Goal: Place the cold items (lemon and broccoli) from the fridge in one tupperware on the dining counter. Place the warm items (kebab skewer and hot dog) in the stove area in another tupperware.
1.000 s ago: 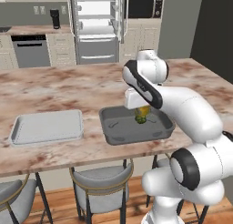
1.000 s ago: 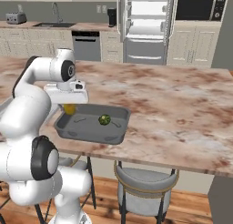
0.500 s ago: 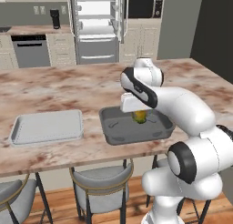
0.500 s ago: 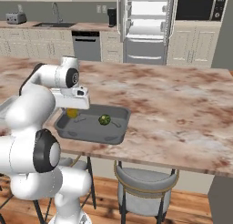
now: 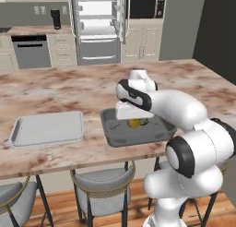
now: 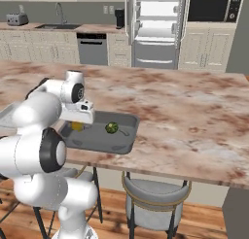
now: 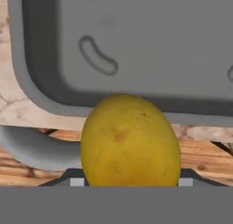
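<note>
The lemon (image 7: 129,141) sits between the robot's jaws, which are partly open and closed around it. It hangs low over the dark box (image 5: 115,137), so it is ready to be dropped in with the other cold food. The broccoli (image 6: 111,128) already lies inside that box. The pale tray (image 5: 46,128) waits beside it on the surface (image 5: 55,90) for the warm food. The fridge (image 5: 99,27) stands open far behind. I see no writing anywhere.

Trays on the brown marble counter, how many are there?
2. The shallow light grey tray lies toward the left of the beige marble counter; the deeper dark grey container sits to its right, under the robot's hand.
</note>
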